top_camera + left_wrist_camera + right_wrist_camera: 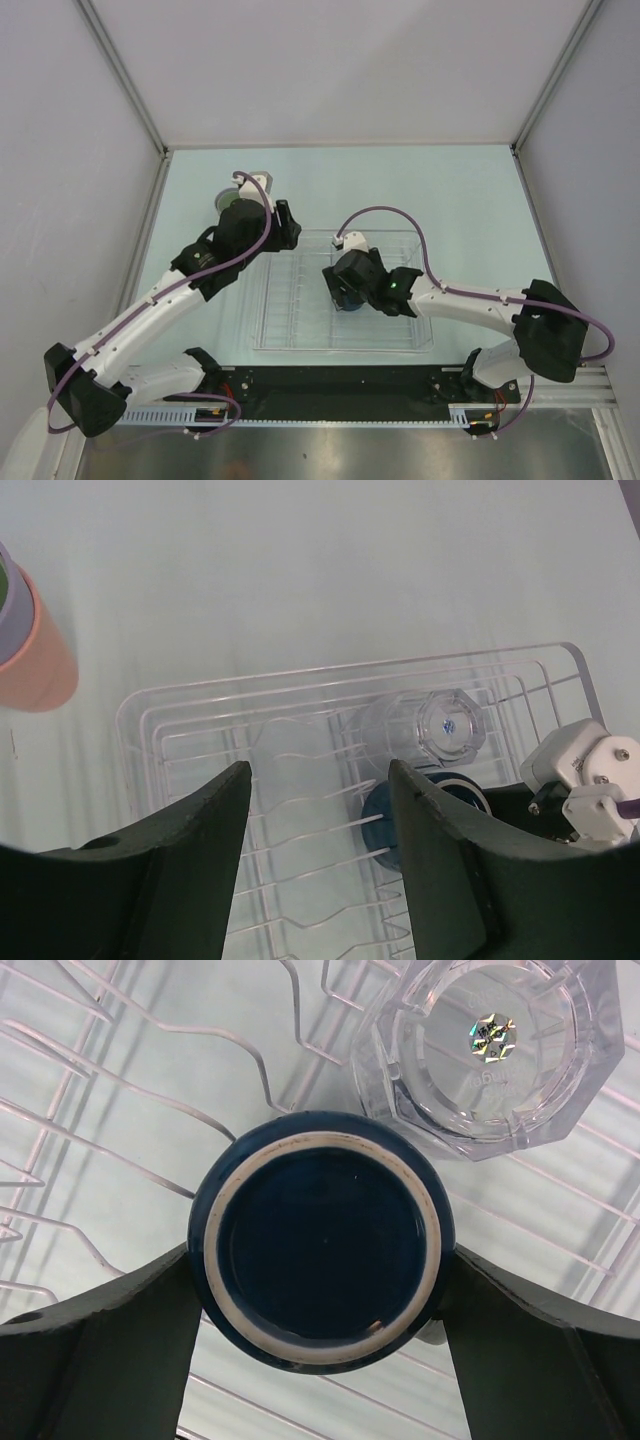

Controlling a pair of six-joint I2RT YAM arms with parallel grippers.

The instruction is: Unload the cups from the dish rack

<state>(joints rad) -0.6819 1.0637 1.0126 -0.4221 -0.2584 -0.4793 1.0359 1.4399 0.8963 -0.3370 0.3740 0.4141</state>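
Right wrist: right end effector clamps inverted dark blue mug, white foot ring.

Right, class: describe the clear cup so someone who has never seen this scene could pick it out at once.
Find the clear dish rack in the middle of the table. Inside it two cups sit bottom-up, side by side. The clear cup is the see-through, faceted one with a shiny sticker on its base, unlike the dark blue mug.
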